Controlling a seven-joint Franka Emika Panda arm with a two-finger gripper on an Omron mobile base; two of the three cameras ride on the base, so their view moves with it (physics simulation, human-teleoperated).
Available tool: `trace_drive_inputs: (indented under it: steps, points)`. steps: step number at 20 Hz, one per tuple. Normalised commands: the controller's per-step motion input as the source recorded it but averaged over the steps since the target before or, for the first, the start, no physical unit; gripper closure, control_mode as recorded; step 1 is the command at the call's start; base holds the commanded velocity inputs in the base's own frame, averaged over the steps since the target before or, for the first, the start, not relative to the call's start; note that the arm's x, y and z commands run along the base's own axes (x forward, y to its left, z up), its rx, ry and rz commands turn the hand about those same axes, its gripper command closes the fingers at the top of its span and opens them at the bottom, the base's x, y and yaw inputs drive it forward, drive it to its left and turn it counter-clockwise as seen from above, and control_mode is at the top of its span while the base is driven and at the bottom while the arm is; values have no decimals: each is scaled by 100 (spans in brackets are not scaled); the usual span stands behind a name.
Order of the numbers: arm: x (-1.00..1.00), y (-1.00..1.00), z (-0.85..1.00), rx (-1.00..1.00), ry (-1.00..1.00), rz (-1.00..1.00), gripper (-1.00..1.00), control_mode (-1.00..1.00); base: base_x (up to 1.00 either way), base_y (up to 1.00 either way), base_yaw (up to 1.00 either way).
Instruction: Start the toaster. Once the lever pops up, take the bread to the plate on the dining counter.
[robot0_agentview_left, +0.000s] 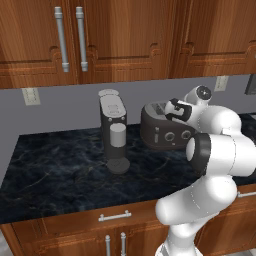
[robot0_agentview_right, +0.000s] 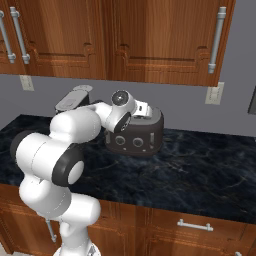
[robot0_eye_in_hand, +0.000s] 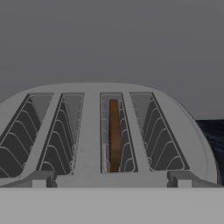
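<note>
Four slots line the top of the dark grey toaster (robot0_eye_in_hand: 94, 131), and the bread (robot0_eye_in_hand: 114, 135), a dark brown slice standing on edge, sits in the third slot from the left in the hand view. The toaster stands on the black marbled counter (robot0_agentview_left: 55, 175) near the grey back wall, just right of a taller grey coffee machine (robot0_agentview_left: 114, 131). The white arm reaches over the toaster, its tool (robot0_eye_in_hand: 111, 180) poised above the front edge of the slots, fingers spread wide and grasping nothing. Wooden cabinets (robot0_agentview_right: 150, 40) with silver handles hang above.
</note>
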Motion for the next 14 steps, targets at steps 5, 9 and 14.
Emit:
trace_drive_inputs:
  steps: [5, 9, 14]
  points:
    - [0, 0, 0, 0, 0, 0, -100, -100, 0, 0, 0]
    - [0, 0, 0, 0, 0, 0, -100, -100, 0, 0, 0]
    - [0, 0, 0, 0, 0, 0, -100, -100, 0, 0, 0]
